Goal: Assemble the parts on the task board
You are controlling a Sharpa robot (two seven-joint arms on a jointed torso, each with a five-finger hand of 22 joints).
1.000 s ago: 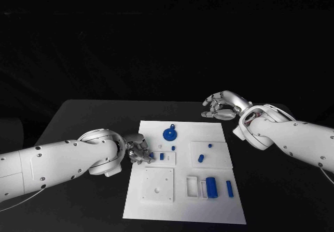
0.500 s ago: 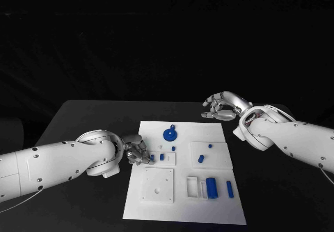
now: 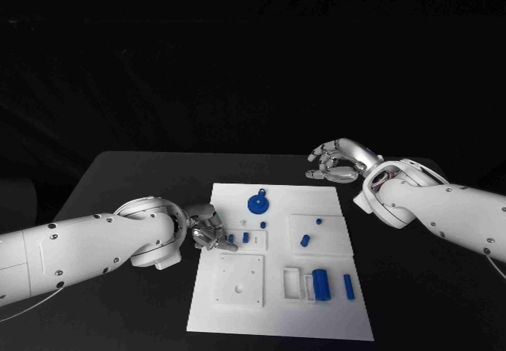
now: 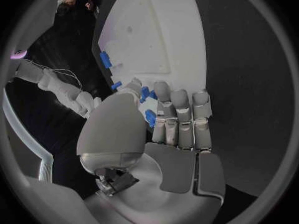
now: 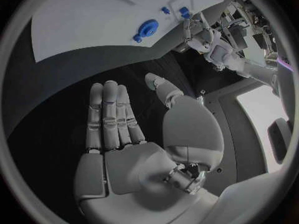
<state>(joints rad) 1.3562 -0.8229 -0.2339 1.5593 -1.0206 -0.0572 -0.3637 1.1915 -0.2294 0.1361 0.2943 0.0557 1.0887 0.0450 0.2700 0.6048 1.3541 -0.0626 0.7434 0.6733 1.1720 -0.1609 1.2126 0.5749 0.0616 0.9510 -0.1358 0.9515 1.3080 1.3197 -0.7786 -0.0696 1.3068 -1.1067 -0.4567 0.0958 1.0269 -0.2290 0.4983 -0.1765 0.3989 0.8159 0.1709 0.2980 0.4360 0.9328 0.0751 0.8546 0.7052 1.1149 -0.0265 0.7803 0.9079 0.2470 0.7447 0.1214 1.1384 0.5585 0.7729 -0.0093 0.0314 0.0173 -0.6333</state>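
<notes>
The white task board (image 3: pixel 276 307) lies mid-table, also seen in the left wrist view (image 4: pixel 156 30). My left hand (image 3: pixel 211 229) sits at the board's left edge. Its thumb and fingers are partly open beside a small blue part (image 4: pixel 150 117), close beside a blue peg (image 3: pixel 245 236) standing in a raised block. A round blue part (image 3: pixel 258 202) (image 5: pixel 147 29) lies near the far end. My right hand (image 3: pixel 338 162) (image 5: pixel 137 139) hovers beyond the board's far right corner, fingers together and partly curled, holding nothing.
More blue parts are on the board: a short peg (image 3: pixel 303 239) on the right block, and a thick bar (image 3: pixel 320 284) and a thin bar (image 3: pixel 348 285) near the front right. A square white plate (image 3: pixel 239 279) with a hole lies front left. Black table (image 3: pixel 126 175) surrounds the board.
The left hand's fingers have crept slightly toward the raised block with the blue peg. The right hand has stayed where it was.
</notes>
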